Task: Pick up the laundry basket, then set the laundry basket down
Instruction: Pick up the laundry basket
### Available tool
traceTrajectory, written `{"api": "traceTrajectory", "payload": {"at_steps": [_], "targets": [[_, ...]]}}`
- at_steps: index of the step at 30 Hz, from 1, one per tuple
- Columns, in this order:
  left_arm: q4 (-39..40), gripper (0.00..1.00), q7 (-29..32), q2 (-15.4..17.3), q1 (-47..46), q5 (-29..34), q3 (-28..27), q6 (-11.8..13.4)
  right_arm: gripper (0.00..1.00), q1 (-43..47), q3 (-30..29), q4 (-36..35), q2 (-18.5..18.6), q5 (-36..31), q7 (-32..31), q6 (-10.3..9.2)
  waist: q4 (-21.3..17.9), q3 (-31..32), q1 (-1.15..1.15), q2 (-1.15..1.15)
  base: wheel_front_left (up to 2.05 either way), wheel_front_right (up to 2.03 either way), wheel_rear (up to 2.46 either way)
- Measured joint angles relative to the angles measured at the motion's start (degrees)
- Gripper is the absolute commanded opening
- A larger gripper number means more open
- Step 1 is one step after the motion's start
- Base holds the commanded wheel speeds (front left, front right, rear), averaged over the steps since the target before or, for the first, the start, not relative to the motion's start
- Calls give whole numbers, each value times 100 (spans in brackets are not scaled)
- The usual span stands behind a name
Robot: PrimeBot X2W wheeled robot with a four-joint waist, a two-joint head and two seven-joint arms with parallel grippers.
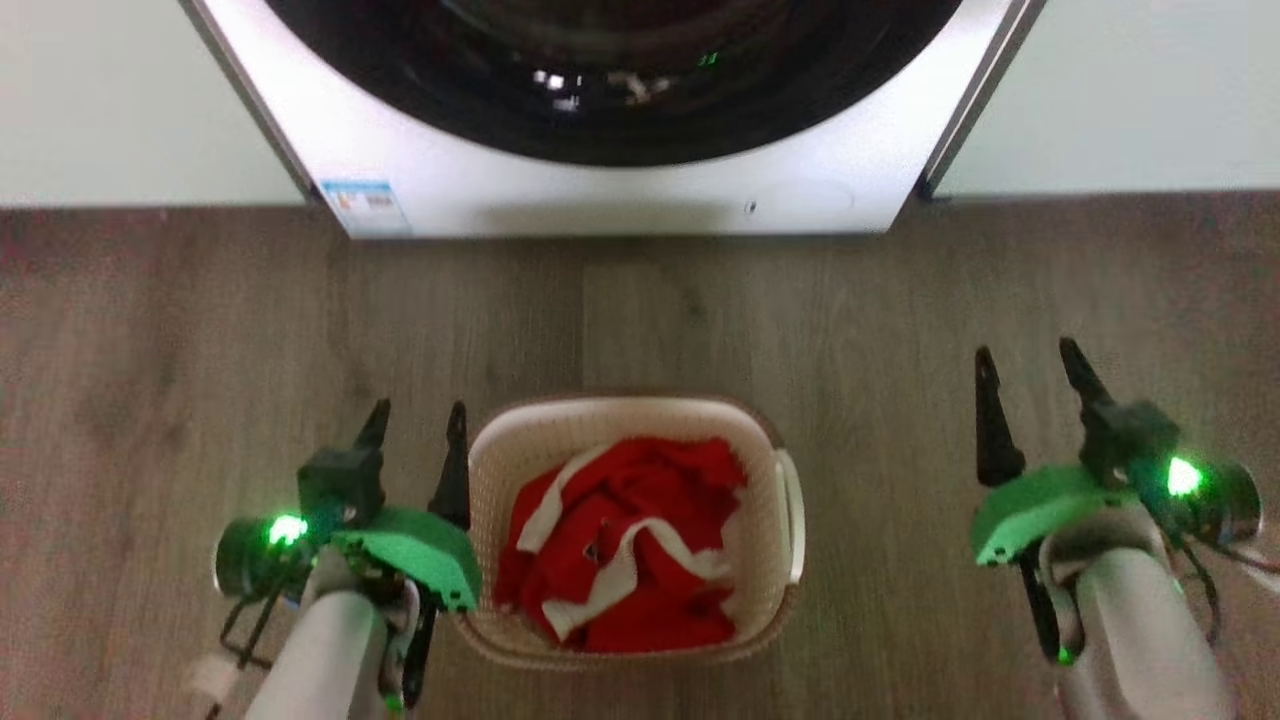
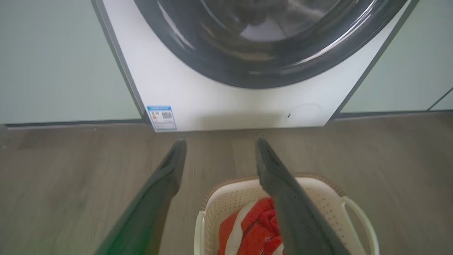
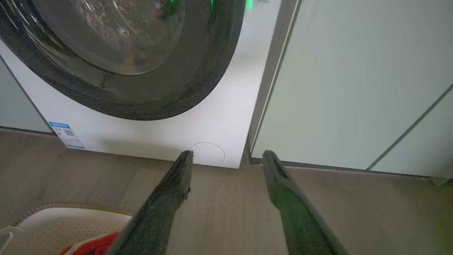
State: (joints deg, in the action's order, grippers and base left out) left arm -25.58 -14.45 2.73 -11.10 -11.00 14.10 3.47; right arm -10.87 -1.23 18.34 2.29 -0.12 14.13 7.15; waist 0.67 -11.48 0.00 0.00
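I'm seeing both jaws gaping, empty; in head view my left wrist (image 1: 420, 560) is covering the left handle of the laundry basket (image 1: 620, 408).

So, a white front-load washing machine (image 1: 620, 200) is parked at the far end of the grey wood-look floor (image 1: 700, 320), its dark round door (image 1: 610, 100) glossy with reflections. A blue-edged energy label (image 1: 365, 205) is stuck low on the front's left corner, and a small round service flap (image 2: 303, 112) is set in low on the other side. Pale greenish panels (image 1: 120, 100) are seen flanking it. A red garment with white trim (image 1: 640, 520) is left crumpled out front.
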Motion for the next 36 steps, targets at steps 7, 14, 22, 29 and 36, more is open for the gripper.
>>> {"api": "traceTrajectory", "payload": {"at_steps": [7,14,22,29,36], "targets": [[-1165,100,0,-24,-749,75,227,-169,100,-593,154,649,5,-36,-240,0,94,-791,0,0,0,0,0],[-2148,100,0,-56,-1569,36,516,-372,100,-1127,505,1300,40,67,-452,0,172,-1561,0,0,0,0,0],[-2954,100,0,-86,-2084,-167,804,-465,100,-1381,965,1857,46,332,-620,0,239,-2199,0,0,0,0,0],[-3488,100,0,-96,-2498,-441,1104,-604,100,-1678,1274,2263,77,725,-759,0,273,-2573,0,0,0,0,0],[-3942,100,0,-99,-2842,-812,1183,-589,100,-1926,1506,2428,99,972,-759,0,272,-2878,0,0,0,0,0]]}}
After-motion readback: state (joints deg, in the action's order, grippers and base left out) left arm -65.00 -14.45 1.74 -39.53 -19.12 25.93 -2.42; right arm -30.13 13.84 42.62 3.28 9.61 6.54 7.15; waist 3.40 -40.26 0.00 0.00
